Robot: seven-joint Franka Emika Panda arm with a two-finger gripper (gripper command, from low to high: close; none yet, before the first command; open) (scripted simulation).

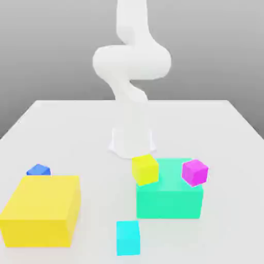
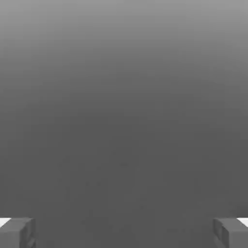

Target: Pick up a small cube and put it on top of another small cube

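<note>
The small cyan cube [image 1: 128,237] lies on the white table near the front edge, in front of the large teal-green block [image 1: 169,198]. On that block rest a small yellow cube [image 1: 145,169] at its corner on the exterior view's left and a small magenta cube [image 1: 195,172] at the other corner. A small dark-blue cube [image 1: 38,169] sits behind the big yellow block [image 1: 42,210]. In the hand view my gripper [image 2: 124,232] is open: its grey fingers [image 2: 17,231] stand far apart with nothing between them, against plain grey background.
The white arm [image 1: 131,67] rises from its base [image 1: 132,142] at the table's middle back and runs out past the top of the exterior view. Bare white table [image 1: 62,129] surrounds the blocks.
</note>
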